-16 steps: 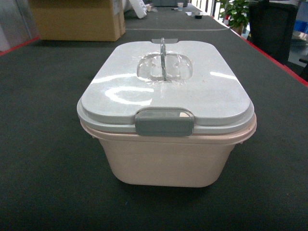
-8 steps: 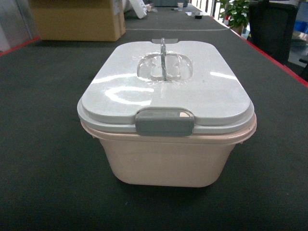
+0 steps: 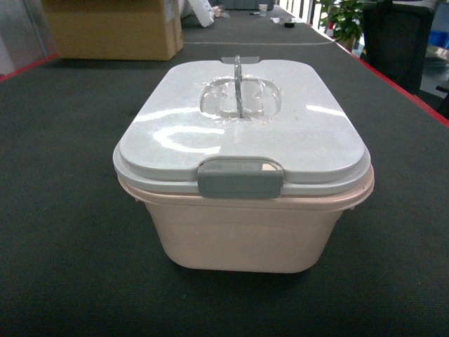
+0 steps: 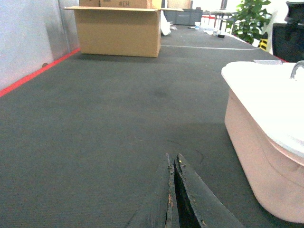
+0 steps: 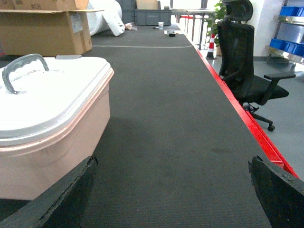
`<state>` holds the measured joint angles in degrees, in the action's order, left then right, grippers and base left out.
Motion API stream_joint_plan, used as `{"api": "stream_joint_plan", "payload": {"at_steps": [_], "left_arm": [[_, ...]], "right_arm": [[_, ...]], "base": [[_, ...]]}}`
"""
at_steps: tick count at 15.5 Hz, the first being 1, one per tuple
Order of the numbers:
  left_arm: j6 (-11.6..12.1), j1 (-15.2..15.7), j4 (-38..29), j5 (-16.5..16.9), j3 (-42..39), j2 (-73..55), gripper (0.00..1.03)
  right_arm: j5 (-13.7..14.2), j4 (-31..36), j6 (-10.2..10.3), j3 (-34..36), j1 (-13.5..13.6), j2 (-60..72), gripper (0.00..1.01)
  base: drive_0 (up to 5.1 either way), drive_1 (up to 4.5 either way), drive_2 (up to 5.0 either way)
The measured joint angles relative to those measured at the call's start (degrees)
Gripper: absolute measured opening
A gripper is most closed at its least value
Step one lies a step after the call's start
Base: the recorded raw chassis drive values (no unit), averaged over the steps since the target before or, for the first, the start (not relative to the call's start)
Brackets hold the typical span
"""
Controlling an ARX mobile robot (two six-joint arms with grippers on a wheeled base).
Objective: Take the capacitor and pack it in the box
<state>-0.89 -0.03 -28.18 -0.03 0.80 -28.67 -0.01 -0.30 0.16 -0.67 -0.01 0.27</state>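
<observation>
The desk [image 3: 63, 210] was wide and long, with a dark grey cover like a rough mat and a red stripe along its edges. A pale pink box [image 3: 238, 235] sat right on it, close by, with its grey-white lid [image 3: 242, 133] shut on top. Far back on the left, a big brown carton [image 3: 112, 31] stood on the same desk. Some small things lay at the far end, too tiny to tell.

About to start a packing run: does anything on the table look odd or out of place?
Nothing looks damaged or spilled. The pink box sits upright with its lid on and front clip down. One oddity: no capacitor shows in any view.
</observation>
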Motion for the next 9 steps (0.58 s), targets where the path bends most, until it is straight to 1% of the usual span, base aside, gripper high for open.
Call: {"api": "stream_joint_plan", "payload": {"at_steps": [2, 8, 9], "left_arm": [[0.0, 0.0, 4.5, 0.0, 0.0, 4.7, 0.02], [0.0, 0.0, 14.5, 0.0, 0.0, 15.1, 0.02], [0.0, 0.0, 17.9, 0.0, 0.0, 18.4, 0.02]], "right_arm": [[0.0, 0.0, 0.0, 0.0, 0.0, 0.0, 0.98], [0.0, 0.0, 0.0, 0.0, 0.0, 0.0, 0.98], [0.0, 0.0, 0.0, 0.0, 0.0, 0.0, 0.98]], "base": [[0.0, 0.00, 0.0], [0.0, 0.00, 0.0], [0.0, 0.00, 0.0]]}}
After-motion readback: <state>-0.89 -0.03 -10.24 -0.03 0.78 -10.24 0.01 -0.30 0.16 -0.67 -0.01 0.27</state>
